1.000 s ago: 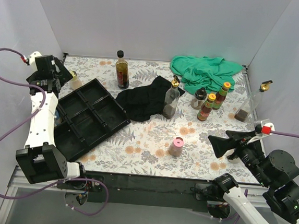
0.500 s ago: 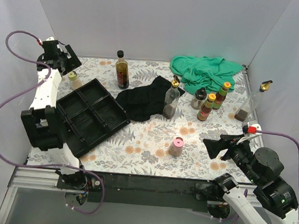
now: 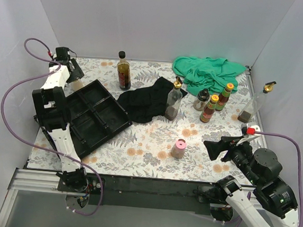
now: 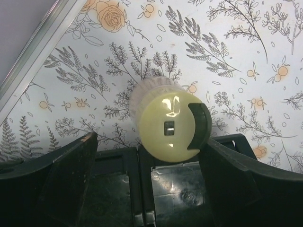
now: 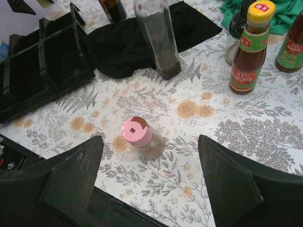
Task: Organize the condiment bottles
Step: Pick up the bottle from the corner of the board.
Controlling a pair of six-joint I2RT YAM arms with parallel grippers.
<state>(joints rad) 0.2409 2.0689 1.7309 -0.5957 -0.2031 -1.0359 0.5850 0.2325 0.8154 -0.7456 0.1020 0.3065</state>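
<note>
My left gripper (image 3: 73, 70) hangs over a yellow-lidded shaker (image 4: 168, 125) at the back left. Its open jaws straddle the shaker, and the left finger (image 4: 71, 163) stands clear of the lid. My right gripper (image 3: 217, 148) is open at the front right, and a pink-lidded shaker (image 5: 137, 131) stands just ahead of it, untouched. The other condiment bottles stand on the table: a dark black-capped bottle (image 3: 124, 71), a clear gold-spouted bottle (image 3: 174, 100) with a second (image 3: 256, 104) at the right wall, two red sauces (image 3: 209, 109) (image 3: 224, 97) and a grey-lidded jar (image 3: 201, 100).
A black compartmented tray (image 3: 95, 116) lies tilted at the left, right by the left arm. A black cloth (image 3: 147, 102) lies mid-table, and a green cloth (image 3: 208, 73) is bunched at the back right. White walls enclose the table on three sides.
The left arm swung toward the back left corner and came down over the yellow-lidded shaker, its jaws narrowing. The right gripper slid a little left toward the pink-lidded shaker.
</note>
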